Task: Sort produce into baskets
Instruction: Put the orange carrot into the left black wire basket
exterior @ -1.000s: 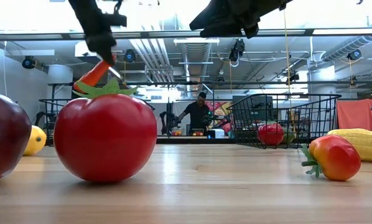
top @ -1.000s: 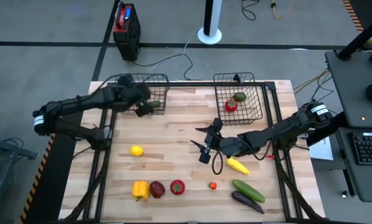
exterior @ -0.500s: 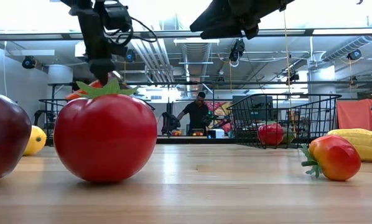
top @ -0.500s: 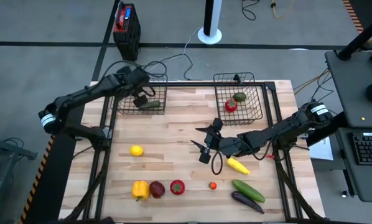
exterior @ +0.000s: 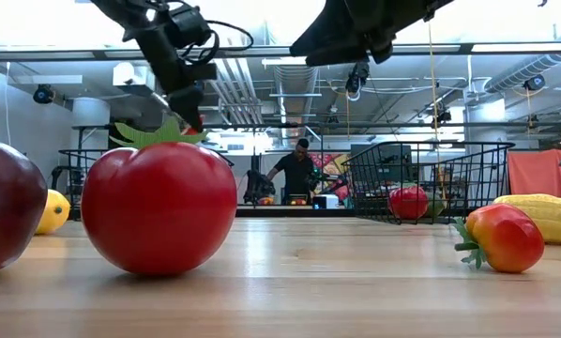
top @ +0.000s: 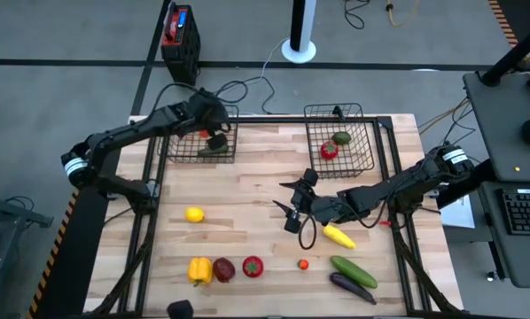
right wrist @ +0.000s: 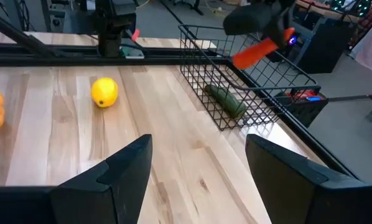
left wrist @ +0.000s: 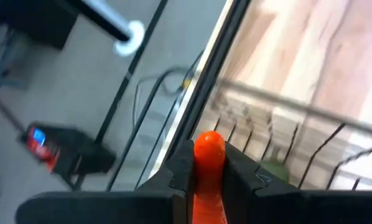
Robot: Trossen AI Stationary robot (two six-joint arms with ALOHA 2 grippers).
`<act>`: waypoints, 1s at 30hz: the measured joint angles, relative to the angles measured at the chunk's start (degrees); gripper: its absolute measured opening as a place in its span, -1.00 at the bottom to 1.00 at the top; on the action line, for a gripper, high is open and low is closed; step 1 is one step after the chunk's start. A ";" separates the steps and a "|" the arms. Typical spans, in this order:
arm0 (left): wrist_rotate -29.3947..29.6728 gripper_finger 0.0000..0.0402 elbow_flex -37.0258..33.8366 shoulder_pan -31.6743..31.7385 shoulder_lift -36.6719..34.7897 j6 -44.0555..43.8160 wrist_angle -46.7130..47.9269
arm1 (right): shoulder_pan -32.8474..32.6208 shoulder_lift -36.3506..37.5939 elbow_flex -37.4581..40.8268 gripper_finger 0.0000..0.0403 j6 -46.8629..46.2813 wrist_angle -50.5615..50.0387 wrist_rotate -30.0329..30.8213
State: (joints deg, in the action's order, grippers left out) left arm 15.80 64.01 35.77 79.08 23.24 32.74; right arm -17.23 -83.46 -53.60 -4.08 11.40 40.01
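The left gripper (top: 214,131) is held above the left basket (top: 178,151), its fingers clamped on an orange carrot (left wrist: 208,163), which is gripped along its length so that the rounded end projects past the fingertips. In the right wrist view the carrot (right wrist: 255,51) is seen tilted over the basket's far rim, well clear of the mesh; the position is judged suited to a drop into the basket, not yet made. A green cucumber (right wrist: 224,99) is already lying on the floor of that basket.

The right gripper (top: 292,205) is held high over the middle of the bench (top: 247,168), its fingers apart and nothing between them; it is judged to be waiting.

The right basket (top: 364,165) is seen to contain a red tomato (top: 329,150) and a greenish piece. Unsorted produce is left on the bench: a lemon (top: 194,213), a yellow pepper (top: 199,269), a dark red piece, a red tomato (top: 253,265), a small orange-red piece, a yellow piece (top: 339,236), a cucumber (top: 353,270) and an eggplant (top: 352,287). The sort is judged less than half done.
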 joint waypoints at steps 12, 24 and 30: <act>-1.10 -0.84 -4.91 3.28 0.31 2.63 -5.38 | 0.00 0.00 0.00 0.26 -2.05 -2.89 0.00; -0.75 -0.84 -7.90 7.16 1.36 5.24 -5.16 | 0.00 0.00 0.00 0.28 -2.03 -2.80 0.00; -1.43 -0.84 -7.91 7.10 3.55 6.30 -5.34 | 0.00 0.00 0.00 0.29 -1.97 -2.79 0.00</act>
State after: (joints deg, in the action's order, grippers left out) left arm 14.37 56.10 42.88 82.62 29.54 27.40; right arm -17.23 -83.46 -53.60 -6.04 8.61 40.01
